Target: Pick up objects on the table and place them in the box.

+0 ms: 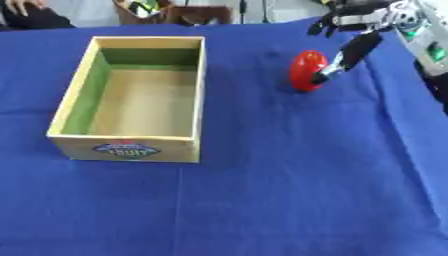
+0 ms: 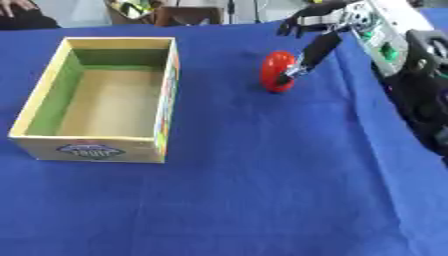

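While the wooden box [image 1: 131, 142] sits left, the right hand [image 1: 354, 30] reaches a red ball [image 1: 306, 70] at far right. One extended finger touches it, seemingly; the others curl above, holding nothing.

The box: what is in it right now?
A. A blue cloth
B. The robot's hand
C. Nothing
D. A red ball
C: the box shows only its bare floor, while the red object lies on the cloth to its right, with the right hand against it.
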